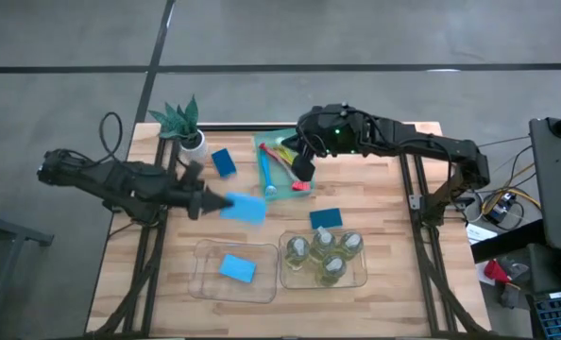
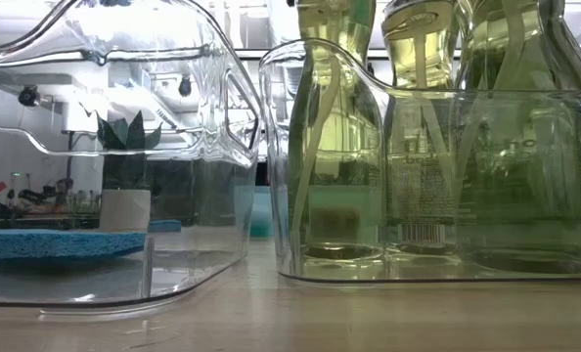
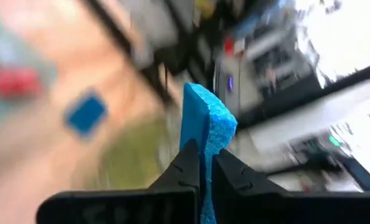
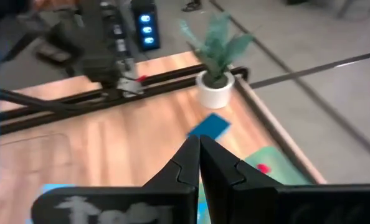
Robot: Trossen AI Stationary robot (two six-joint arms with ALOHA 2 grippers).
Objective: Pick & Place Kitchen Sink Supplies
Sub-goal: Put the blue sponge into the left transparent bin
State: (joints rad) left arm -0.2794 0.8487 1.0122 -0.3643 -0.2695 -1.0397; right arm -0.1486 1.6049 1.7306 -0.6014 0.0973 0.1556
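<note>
My left gripper [image 1: 203, 202] reaches in from the table's left, shut on a flat blue sponge [image 1: 245, 208] held above the table, between the plant and the clear bins. Another blue sponge [image 1: 224, 161] lies flat by the plant, one [image 1: 326, 218] lies mid-table, and one [image 1: 237, 268] lies in the left clear bin [image 1: 205, 283]. Several bottles of yellow-green liquid [image 1: 323, 253] stand in the right clear bin [image 1: 361, 279]. Brushes [image 1: 279, 162] lie in the green tray [image 1: 262, 142]. My right gripper [image 1: 303, 173] hangs shut over that tray, holding nothing. My left gripper pinches the sponge's two broad faces at one end [image 3: 202, 163] between its two fingers [image 3: 185, 168]. The fingers come nearly level from the table's left. The sponge juts out past the fingertips toward the table's right, lifted clear of the table.
A small potted plant [image 1: 184, 126] stands at the far left corner. The two clear bins sit side by side at the near edge. Bare wood shows between the tray and the bins, and along the table's right side.
</note>
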